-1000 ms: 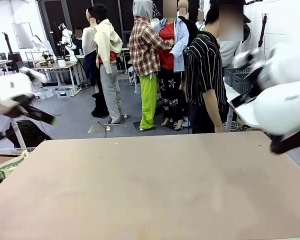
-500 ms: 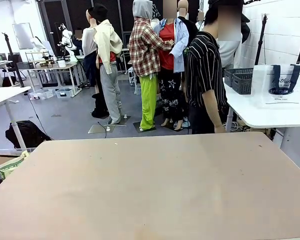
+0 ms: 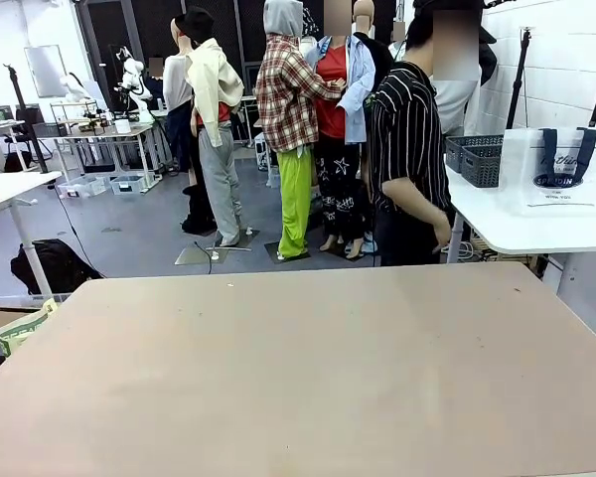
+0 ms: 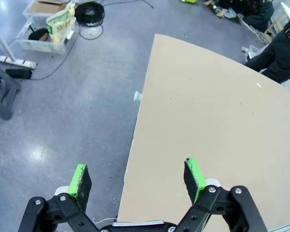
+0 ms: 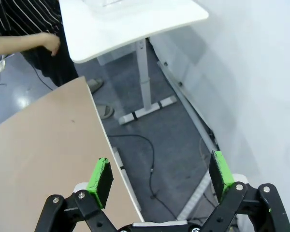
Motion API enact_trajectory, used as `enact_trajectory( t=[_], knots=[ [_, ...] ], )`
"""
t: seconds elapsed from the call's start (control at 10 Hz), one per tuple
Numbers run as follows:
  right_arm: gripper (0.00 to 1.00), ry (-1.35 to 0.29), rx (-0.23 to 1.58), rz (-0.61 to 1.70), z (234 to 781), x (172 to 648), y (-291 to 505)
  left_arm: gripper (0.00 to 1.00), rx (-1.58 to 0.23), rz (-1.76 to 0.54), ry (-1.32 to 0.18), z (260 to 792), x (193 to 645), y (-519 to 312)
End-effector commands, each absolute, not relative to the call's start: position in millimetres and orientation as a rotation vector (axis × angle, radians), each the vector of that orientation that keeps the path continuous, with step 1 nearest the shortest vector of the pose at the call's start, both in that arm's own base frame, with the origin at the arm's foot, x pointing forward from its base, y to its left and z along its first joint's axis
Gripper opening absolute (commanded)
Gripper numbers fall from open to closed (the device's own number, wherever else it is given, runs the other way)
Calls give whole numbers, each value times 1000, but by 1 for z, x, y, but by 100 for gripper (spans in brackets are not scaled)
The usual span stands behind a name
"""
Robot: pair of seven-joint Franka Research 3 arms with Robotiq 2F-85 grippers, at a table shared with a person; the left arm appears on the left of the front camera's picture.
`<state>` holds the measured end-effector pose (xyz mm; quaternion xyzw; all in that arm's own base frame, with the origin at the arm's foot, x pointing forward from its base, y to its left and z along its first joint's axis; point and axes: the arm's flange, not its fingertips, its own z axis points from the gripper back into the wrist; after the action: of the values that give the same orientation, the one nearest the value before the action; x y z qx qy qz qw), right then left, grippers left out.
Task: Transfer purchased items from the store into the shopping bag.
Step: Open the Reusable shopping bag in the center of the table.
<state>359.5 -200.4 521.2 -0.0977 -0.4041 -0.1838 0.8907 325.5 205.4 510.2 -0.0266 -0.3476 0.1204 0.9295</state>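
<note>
Left tool point(image 4: 137, 176) and right tool point(image 5: 159, 174) spread, empty, well apart from basket point(image 3: 474, 159) and bag point(image 3: 561, 174).

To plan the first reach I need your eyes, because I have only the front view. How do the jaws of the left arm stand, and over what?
Observer: The left gripper has its jaws wide open and empty, across the side edge of the brown table, one pad over the grey floor.
Operator: And the right one?
Observer: The right gripper is open too, holding nothing, over the floor just past the brown table's edge, facing the leg of the white table.
Operator: Is the person's hand near it?
Observer: No. The hand is beside the white table's edge, well beyond the jaws.
</note>
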Motion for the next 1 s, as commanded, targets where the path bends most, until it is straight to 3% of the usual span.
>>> enact_trajectory(
  t=[0.0, 0.9],
  knots=[
    [100, -856, -224, -366, 531, 355, -196, 100, -35, 214, -715, 514, 327, 200],
    [100, -856, -224, -366, 531, 355, -196, 100, -35, 214, -715, 514, 327, 200]
  ],
)
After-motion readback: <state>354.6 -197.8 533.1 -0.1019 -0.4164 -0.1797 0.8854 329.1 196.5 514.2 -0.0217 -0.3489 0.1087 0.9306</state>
